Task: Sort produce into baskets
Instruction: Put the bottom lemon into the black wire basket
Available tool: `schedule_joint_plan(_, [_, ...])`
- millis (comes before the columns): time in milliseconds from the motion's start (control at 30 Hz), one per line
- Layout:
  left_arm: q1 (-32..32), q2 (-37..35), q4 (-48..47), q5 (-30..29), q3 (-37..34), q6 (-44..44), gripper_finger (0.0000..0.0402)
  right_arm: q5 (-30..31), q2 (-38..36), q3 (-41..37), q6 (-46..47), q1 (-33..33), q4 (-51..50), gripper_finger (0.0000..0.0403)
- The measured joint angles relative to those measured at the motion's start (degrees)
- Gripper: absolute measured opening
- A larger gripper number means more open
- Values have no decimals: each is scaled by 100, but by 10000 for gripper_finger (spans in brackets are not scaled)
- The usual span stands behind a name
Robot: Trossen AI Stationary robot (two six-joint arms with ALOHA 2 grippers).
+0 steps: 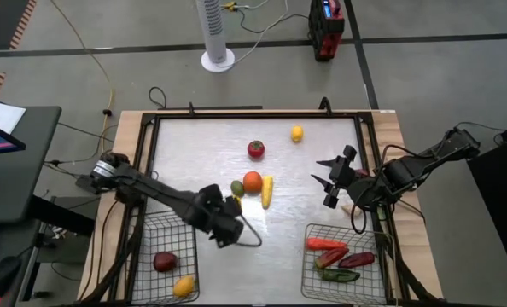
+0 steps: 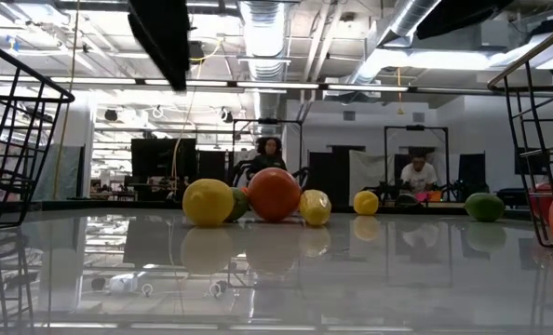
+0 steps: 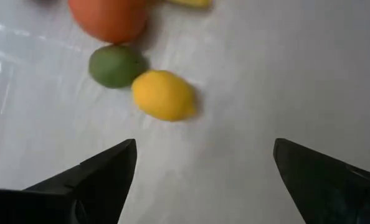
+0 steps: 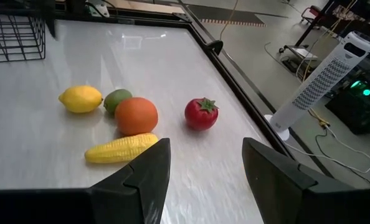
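Note:
A yellow lemon (image 3: 164, 94), a green lime (image 3: 115, 65), an orange (image 1: 252, 181) and a yellow corn cob (image 1: 267, 191) lie together on the white table's middle. A red tomato (image 1: 256, 150) and a small yellow fruit (image 1: 297, 133) lie farther back. My left gripper (image 3: 203, 149) is open well above the table, on the near side of the lemon and touching nothing; it also shows in the high view (image 1: 234, 205). My right gripper (image 1: 323, 176) is open and empty at the table's right, also shown in its wrist view (image 4: 207, 146).
The left wire basket (image 1: 142, 256) at the near left holds a dark red piece (image 1: 165, 261) and a yellow piece (image 1: 183, 286). The right wire basket (image 1: 309, 281) at the near right holds red, purple and green elongated pieces. A dark frame (image 1: 253, 113) rims the table.

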Motion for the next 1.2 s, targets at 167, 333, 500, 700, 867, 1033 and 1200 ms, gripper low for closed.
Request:
schedule_joint_plan(167, [465,22,1028,-59,-763,-433,365,0,0,0,7,0,-17,225])
schedule_joint_plan(333, [831,23,1511,-148,-1310,-875,365,0,0,0,7,0,-17,225])
schedule_joint_plan(500, [954,25,1908,-157,-1690,-1093,365,0,0,0,1,0,-20,225])
schedule_joint_plan(700, [965,28,2651,-133,-2169,-1219,365,0,0,0,-22,0,-20,225])
schedule_joint_plan(867, [960,28,2787,-133,-2357,-1171,345,0,0,0,-26,0,-20,225])
schedule_joint_plan(1033, [962,28,2617,-154,-2355,-1036,289,-2,0,0,-35,0,-20,225])
schedule_joint_plan(1200, [962,28,2491,-131,-2355,-836,218,0,0,0,-35,0,-17,225])
